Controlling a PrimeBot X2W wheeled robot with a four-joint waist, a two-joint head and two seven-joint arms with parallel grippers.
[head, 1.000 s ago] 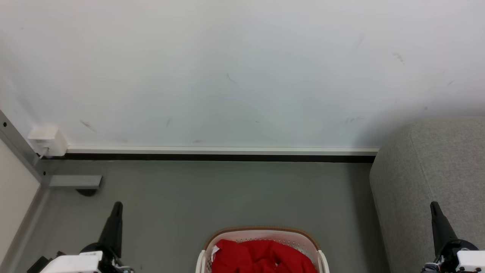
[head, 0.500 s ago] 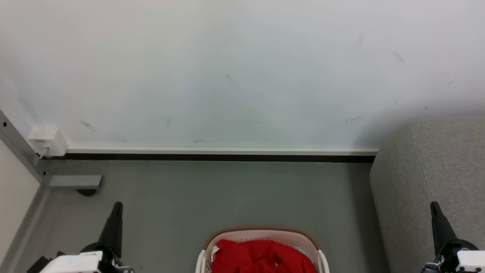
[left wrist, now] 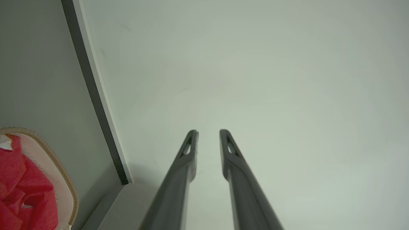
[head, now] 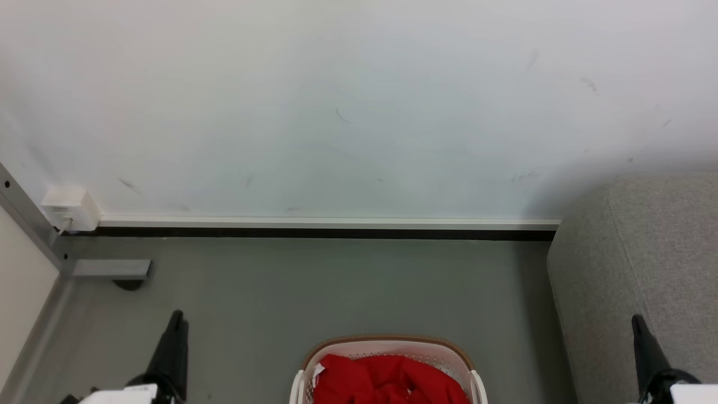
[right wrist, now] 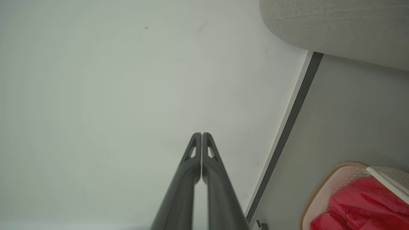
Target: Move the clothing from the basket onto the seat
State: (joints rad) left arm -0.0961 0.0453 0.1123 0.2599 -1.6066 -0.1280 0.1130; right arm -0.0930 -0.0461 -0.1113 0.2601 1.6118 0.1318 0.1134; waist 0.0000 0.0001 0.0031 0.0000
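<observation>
Red clothing (head: pixel 387 381) lies heaped in the basket (head: pixel 387 342) on the floor (head: pixel 280 292), the seat (head: pixel 645 252) to its right. It sits low between the left jaws, slightly parted, empty and seemingly nearer, and the right jaws, pressed together, empty.

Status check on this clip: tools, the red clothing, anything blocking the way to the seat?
Left tool slightly open, empty. Right tool shut, empty. Clothing lying in basket, untouched. Nothing seen between basket and seat.

Head camera looks forward-down at the wall (head: pixel 359 112); both wrist cameras face it, all sharing the basket (head: pixel 387 339)
</observation>
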